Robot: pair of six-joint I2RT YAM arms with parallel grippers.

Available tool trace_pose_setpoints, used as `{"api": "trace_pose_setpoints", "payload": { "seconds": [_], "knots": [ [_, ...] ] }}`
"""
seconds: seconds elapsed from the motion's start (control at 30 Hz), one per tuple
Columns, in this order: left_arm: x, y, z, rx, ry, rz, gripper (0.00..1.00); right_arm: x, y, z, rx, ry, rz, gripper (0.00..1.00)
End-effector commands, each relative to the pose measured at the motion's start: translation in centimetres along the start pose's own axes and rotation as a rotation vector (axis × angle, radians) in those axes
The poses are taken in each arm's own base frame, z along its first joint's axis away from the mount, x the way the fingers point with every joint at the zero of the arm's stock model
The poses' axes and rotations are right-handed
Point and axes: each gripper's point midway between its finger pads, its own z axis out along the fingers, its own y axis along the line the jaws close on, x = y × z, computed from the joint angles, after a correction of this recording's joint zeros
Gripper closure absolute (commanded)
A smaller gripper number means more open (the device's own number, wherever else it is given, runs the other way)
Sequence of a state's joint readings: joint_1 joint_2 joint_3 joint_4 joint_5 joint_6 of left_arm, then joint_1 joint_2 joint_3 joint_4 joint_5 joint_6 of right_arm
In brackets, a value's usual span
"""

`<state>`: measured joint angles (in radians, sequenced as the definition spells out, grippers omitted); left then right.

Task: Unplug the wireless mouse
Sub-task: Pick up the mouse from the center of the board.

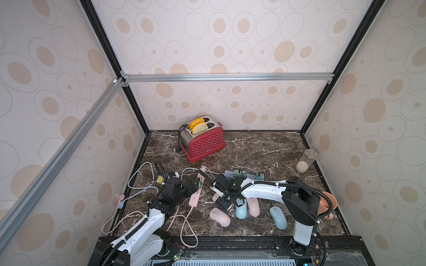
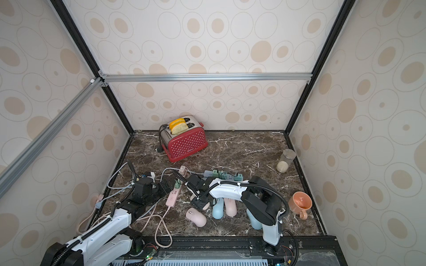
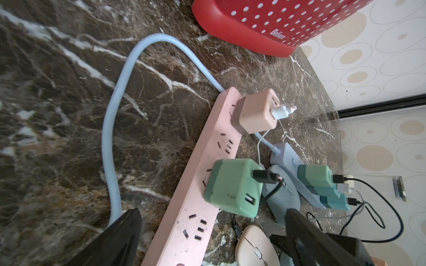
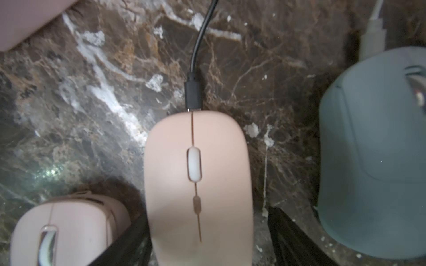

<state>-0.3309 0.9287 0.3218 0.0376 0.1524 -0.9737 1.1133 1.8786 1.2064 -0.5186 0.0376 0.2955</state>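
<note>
Around peach mouse [image 4: 198, 179], narrow bare marble [image 4: 92, 115] strips

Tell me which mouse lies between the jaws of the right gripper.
The flat peach mouse with the black plug in its front end. The rounder pink mouse and the grey-blue mouse lie outside the jaws, one on each side.
</note>
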Motion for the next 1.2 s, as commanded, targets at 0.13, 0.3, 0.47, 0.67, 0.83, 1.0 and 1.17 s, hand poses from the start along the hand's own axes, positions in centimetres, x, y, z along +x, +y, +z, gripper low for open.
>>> {"api": "trace_pose_setpoints", "payload": {
  "seconds": [0.13,0.3,0.47,0.67,0.83,1.0,1.17],
  "knots": [
    [-0.3,-0.9,0.0,0.032,-0.012,-0.002,0.01,-0.4,0.6,1.1,-0.02,0.022,-0.012,0.24],
    [-0.4,-1.4,-0.3,0.054,-0.013,-0.001,0.01,0.3,0.4,1.8,-0.022,0.048,-0.01,0.3],
    [-0.4,-2.7,-0.5,0.11,-0.004,0.002,0.04,0.1,0.3,2.0,-0.031,0.032,-0.007,0.38],
    [-0.2,-4.1,-0.8,0.18,0.006,-0.011,0.08,-1.6,0.2,1.2,-0.026,-0.05,-0.03,0.44],
    [0.2,-4.8,-0.9,0.241,0.002,-0.022,0.21,-3.8,-0.2,-0.8,-0.004,-0.186,-0.033,0.46],
    [0.3,-5.7,-0.7,0.303,-0.013,-0.023,0.41,-5.5,-0.5,-3.0,0.005,-0.317,-0.015,0.48],
    [0.4,-7.2,-0.1,0.361,0.0,-0.016,0.47,-6.1,-0.7,-4.8,0.005,-0.412,0.003,0.49]
  ]
}}
